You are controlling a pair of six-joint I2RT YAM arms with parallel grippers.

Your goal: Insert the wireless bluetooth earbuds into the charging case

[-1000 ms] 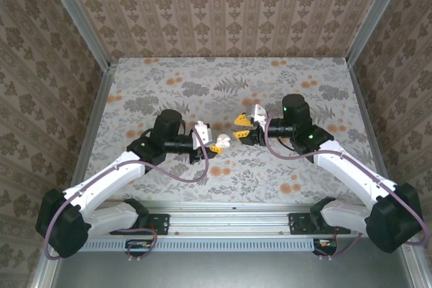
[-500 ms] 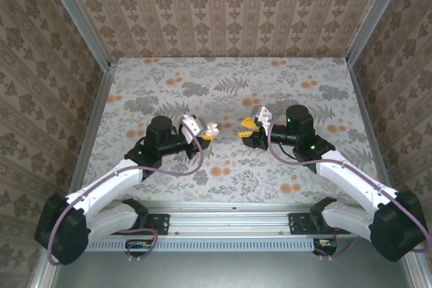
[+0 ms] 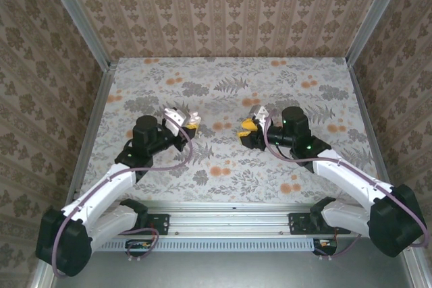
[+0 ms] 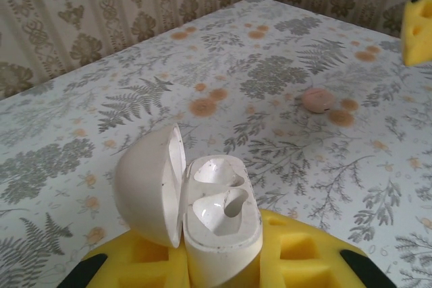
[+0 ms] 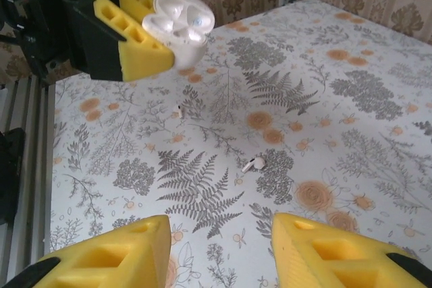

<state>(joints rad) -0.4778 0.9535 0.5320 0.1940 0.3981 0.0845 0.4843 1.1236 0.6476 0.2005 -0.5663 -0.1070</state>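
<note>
left pincer [image 5: 145, 28]: clenched on open charging case [image 4: 206, 204] | right pincer [image 5: 219, 247]: released, empty | earbud [image 5: 254, 163] on surface [image 5: 378, 133]: tiny, light, slick; likely pinch across stem

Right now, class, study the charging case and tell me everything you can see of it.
The charging case is a small, rounded white shell that looks like glossy plastic. Its domed lid is hinged open to one side, baring two moulded wells in the base, and both wells look empty. The left gripper holds it, with its yellow pads clamped on the lower body. The case sits roughly upright with its opening facing up, lifted off the floral table, and only the pads touch it.
</note>
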